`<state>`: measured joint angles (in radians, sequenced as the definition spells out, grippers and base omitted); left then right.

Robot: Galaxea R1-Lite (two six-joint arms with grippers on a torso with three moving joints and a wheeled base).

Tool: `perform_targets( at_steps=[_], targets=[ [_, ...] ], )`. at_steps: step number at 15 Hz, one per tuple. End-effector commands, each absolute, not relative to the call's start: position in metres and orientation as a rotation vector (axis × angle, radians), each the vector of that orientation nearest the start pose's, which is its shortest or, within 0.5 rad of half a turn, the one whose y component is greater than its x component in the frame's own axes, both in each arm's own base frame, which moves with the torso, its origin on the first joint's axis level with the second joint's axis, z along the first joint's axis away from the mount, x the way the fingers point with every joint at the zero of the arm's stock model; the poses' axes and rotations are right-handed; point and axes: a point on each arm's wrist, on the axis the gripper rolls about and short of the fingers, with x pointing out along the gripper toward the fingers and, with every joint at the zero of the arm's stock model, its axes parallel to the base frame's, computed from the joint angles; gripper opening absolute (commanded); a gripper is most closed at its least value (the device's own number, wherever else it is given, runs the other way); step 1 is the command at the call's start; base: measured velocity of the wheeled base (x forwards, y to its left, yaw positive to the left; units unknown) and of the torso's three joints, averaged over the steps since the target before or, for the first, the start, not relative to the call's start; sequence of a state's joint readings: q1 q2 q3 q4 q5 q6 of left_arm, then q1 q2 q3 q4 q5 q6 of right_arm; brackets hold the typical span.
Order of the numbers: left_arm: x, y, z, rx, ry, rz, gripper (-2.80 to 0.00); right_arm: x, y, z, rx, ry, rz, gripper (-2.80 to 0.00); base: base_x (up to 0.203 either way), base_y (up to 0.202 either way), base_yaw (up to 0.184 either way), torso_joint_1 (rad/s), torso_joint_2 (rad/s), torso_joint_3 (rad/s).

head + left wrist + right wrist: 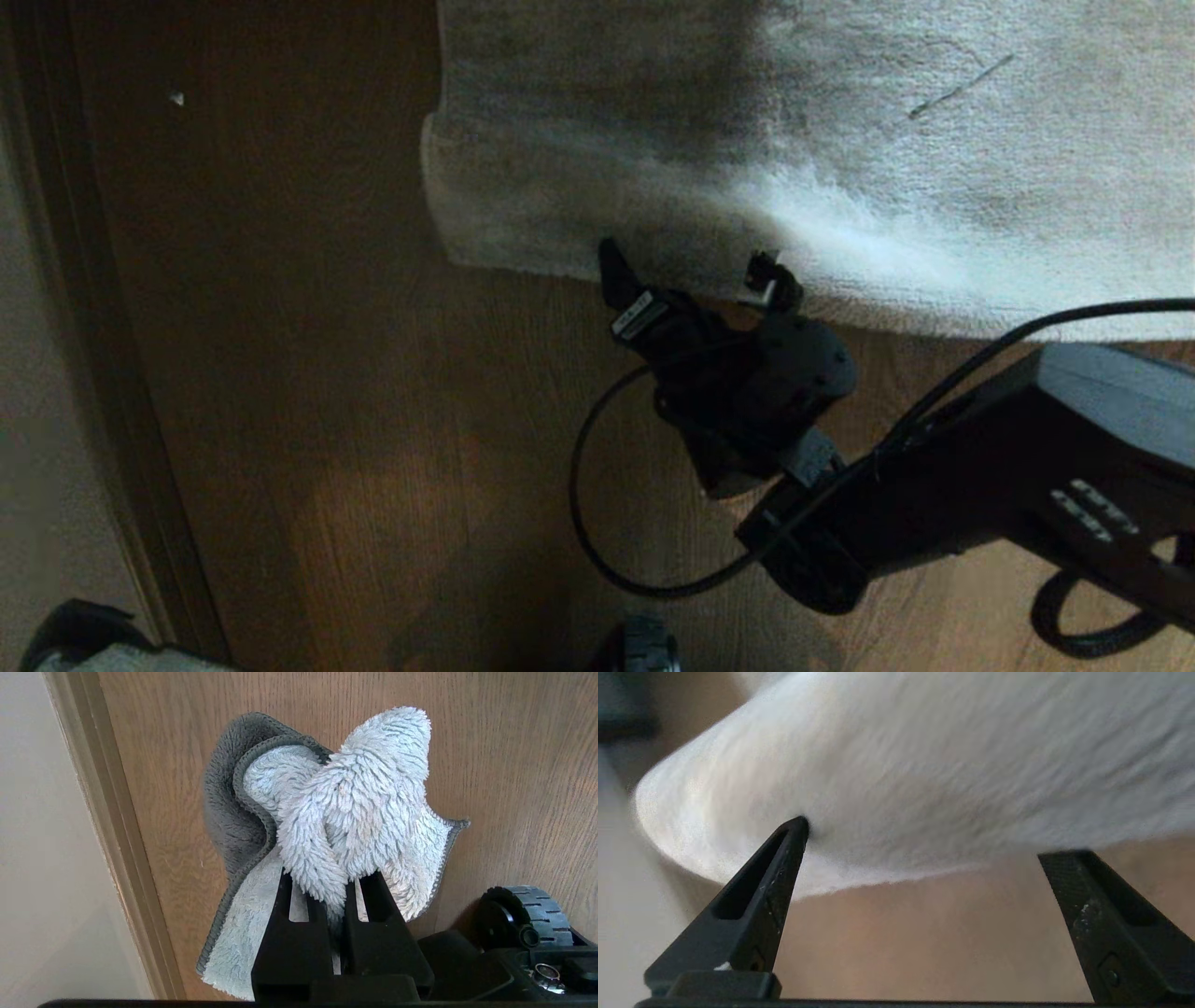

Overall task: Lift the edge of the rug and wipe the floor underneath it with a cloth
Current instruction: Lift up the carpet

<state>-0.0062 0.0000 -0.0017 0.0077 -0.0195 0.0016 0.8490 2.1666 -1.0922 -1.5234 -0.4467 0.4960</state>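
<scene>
Hovering at rug edge [653, 271], right tool [691, 271] spread wide, nothing held; left tool [334, 891] clenched on cloth [345, 807]

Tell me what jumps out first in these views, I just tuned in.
The right gripper stands wide open at the rug edge, one fingertip already against the pale pile, the rug's edge lifted off the floor. The left gripper, low at the robot's left by the baseboard, is shut on the cloth, a fluffy pale bunch with a grey backing.

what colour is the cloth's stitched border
Dark grey, edging the pale grey-white cloth; clearest in the left wrist view.
</scene>
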Motion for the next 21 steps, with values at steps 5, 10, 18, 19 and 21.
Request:
perform_targets(
  at_steps=[5, 10, 18, 19, 21],
  targets=[
    [-0.023, 0.0, 0.075, 0.001, 0.006, -0.026, -2.8, 0.237, 0.303, 0.178, 0.77, -0.227, 0.552, 0.0, 0.0, 0.0, 0.0, 0.0, 0.0, 0.0],
    [-0.023, 0.0, 0.075, 0.001, 0.006, -0.026, -2.8, 0.253, 0.302, 0.177, 0.855, -0.24, 0.498, 0.0, 0.0, 0.0, 0.0, 0.0, 0.0, 0.0],
    [-0.023, 0.0, 0.075, 0.001, 0.006, -0.025, -2.8, 0.278, 0.311, 0.174, 0.965, -0.265, 0.493, 0.0, 0.0, 0.0, 0.0, 0.0, 0.0, 0.0],
    [-0.023, 0.0, 0.075, 0.001, 0.006, -0.026, -2.8, 0.28, 0.313, 0.173, 0.985, -0.266, 0.498, 0.0, 0.0, 0.0, 0.0, 0.0, 0.0, 0.0],
    [-0.023, 0.0, 0.075, 0.001, 0.006, -0.025, -2.8, 0.285, 0.319, 0.172, 1.015, -0.276, 0.507, 0.0, 0.0, 0.0, 0.0, 0.0, 0.0, 0.0]
  ],
)
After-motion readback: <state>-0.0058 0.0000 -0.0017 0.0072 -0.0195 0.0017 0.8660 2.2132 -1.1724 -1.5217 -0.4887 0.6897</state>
